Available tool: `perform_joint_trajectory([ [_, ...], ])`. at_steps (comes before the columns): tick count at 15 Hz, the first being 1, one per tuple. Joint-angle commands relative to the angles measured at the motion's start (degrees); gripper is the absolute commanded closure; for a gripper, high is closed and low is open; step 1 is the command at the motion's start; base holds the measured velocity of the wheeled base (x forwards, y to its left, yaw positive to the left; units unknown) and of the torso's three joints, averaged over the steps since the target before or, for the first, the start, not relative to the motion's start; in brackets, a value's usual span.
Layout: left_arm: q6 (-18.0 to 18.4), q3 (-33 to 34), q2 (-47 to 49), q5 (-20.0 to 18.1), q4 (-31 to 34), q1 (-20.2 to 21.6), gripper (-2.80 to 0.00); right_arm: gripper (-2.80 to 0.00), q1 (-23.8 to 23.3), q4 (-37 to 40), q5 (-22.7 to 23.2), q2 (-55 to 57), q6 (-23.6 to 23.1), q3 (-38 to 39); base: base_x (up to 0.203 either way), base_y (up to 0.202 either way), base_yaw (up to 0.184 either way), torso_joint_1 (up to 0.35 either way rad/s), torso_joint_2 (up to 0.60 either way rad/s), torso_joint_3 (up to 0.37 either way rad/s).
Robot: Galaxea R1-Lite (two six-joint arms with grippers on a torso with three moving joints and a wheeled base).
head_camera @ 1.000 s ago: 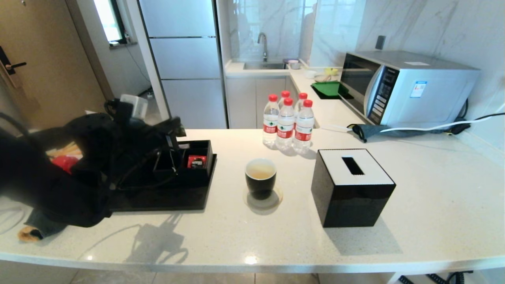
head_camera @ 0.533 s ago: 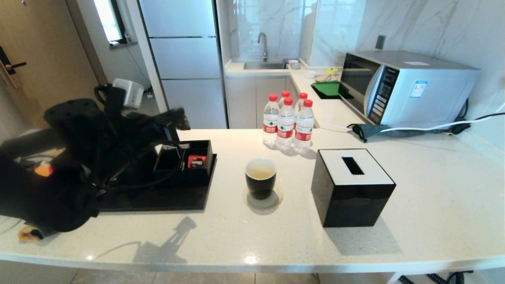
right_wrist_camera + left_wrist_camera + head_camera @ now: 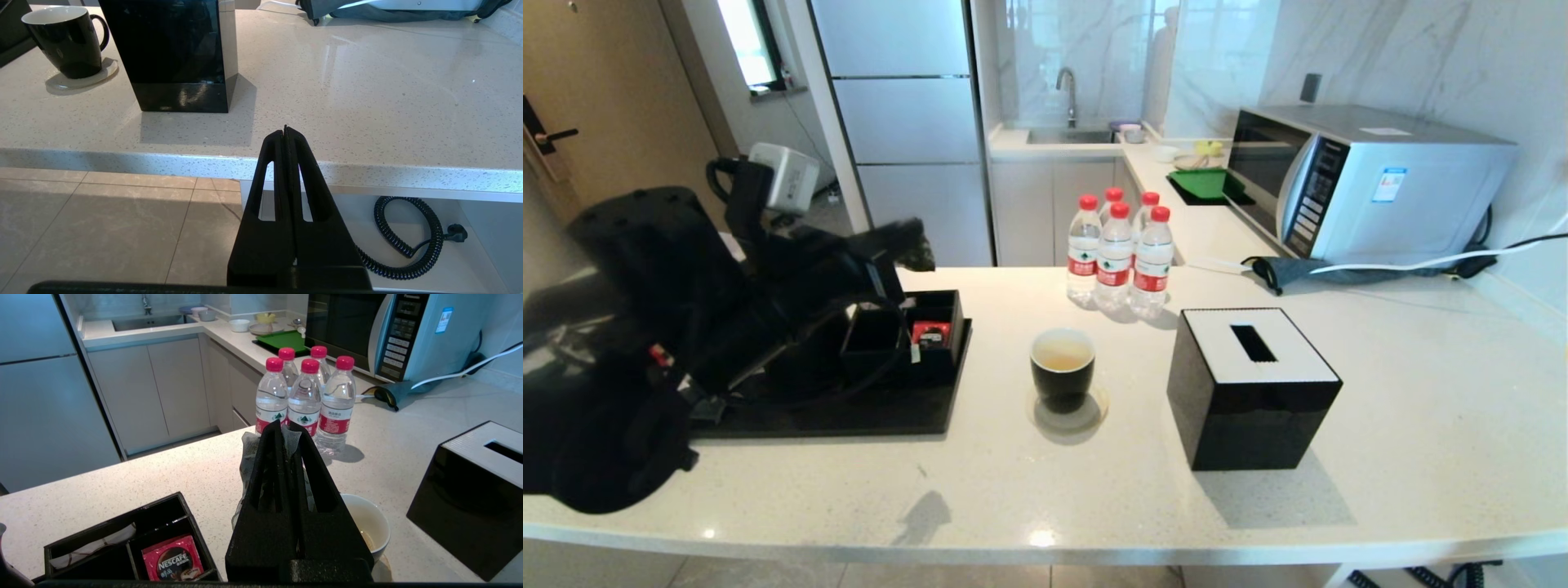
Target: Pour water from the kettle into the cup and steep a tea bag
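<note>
The left gripper (image 3: 288,428), pinching the grey-green mesh tea bag (image 3: 249,457), hangs over the black tray's (image 3: 849,416) right edge; bare counter separates it from the glossy black, white-lined cup (image 3: 1062,367). The right gripper (image 3: 285,131), fingers pressed together, sits above the counter's front edge.

- Five water bottles (image 3: 1117,255) with red caps stand clustered near the back of the counter (image 3: 1421,392).
- A black tissue box (image 3: 1252,386) with a white top sits nearer the front edge.
- A black tray (image 3: 907,408) holds a compartmented box with a red Nescafé packet (image 3: 173,563) (lying flat in one compartment).
- A silver microwave (image 3: 1364,181) stands by the wall, a folded grey cloth (image 3: 1278,270) beside it.
- A coiled black cord (image 3: 408,249) lies under the counter.
</note>
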Motion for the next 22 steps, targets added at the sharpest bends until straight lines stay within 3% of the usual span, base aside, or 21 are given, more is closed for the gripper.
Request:
perform_joint_trajectory([
  [1,-0.05,0.65,-1.64,-0.12,-0.27,-0.42,0.0,0.0,0.02,-0.07,-0.01,0.07,-0.04,0.0,0.0,0.0,0.0,0.0,0.0,0.0],
  [5,-0.32,1.66,-4.76,-0.25,3.54,-1.66,0.0,0.0,0.02,-0.07,0.06,0.07,-0.07,0.0,0.0,0.0,0.0,0.0,0.0,0.0],
  [11,-1.88,1.71,-9.74,-0.18,10.8,-10.26,0.0,0.0,0.02,-0.05,0.08,0.07,-0.07,0.0,0.0,0.0,0.0,0.0,0.0,0.0],
  [14,-1.98,1.12,-9.57,-0.16,11.07,-13.39,0.0,0.0,0.02,-0.07,-0.01,0.07,-0.24,0.0,0.0,0.0,0.0,0.0,0.0,0.0],
  [18,-1.98,0.79,-9.44,-0.09,11.07,-17.34,0.0,0.0,0.02,0.1,0.43,0.07,-5.06,0.0,0.0,0.0,0.0,0.0,0.0,0.0],
  [22,-1.89,-0.02,-9.44,0.36,11.16,-20.01,0.0,0.0,0.02,-2.02,1.05,0.07,-5.16,-0.1,0.0,0.0,0.0,0.0,0.0,0.0],
])
